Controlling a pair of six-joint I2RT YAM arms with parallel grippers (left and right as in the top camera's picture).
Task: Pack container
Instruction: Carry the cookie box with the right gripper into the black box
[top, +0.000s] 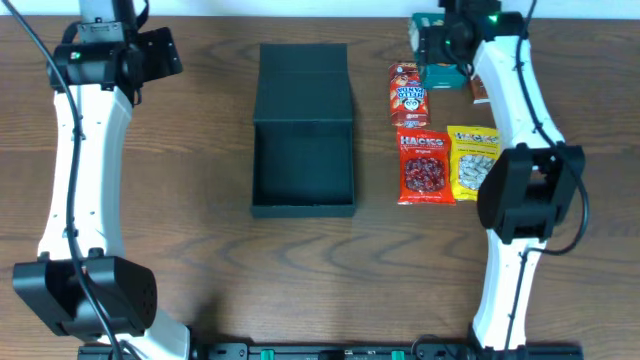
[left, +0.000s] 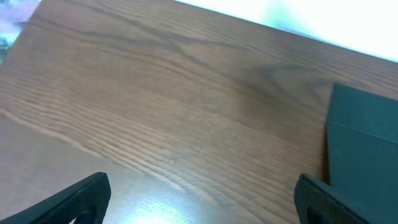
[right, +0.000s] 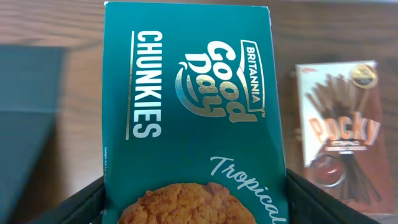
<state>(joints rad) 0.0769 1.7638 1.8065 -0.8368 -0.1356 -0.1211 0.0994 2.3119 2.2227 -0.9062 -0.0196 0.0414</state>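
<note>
1. Right tool (right: 202, 200) is clamping the teal cardboard biscuit box with gold lettering (right: 193, 106), its fingers pressing on the two long sides so the box is sitting square for carrying. I can't tell whether it's off the desk.
2. That grab is happening far right, beside the brown chocolate-stick box (right: 339, 134).
3. Dark teal-black shallow cardboard container (top: 303, 165) is waiting mid-desk, its flap lid lying open toward the far edge and its inside empty, ready for loading.
4. Left tool (left: 205, 202) is hovering wide open over the bare wooden desk (left: 155, 93) just left of the lid, gripping nothing. I'd judge it's parked clear of the loading path.
5. Red snack bag (top: 424, 165) and yellow snack bag (top: 472, 160) are lying right of the container, handy for short trips.
</note>
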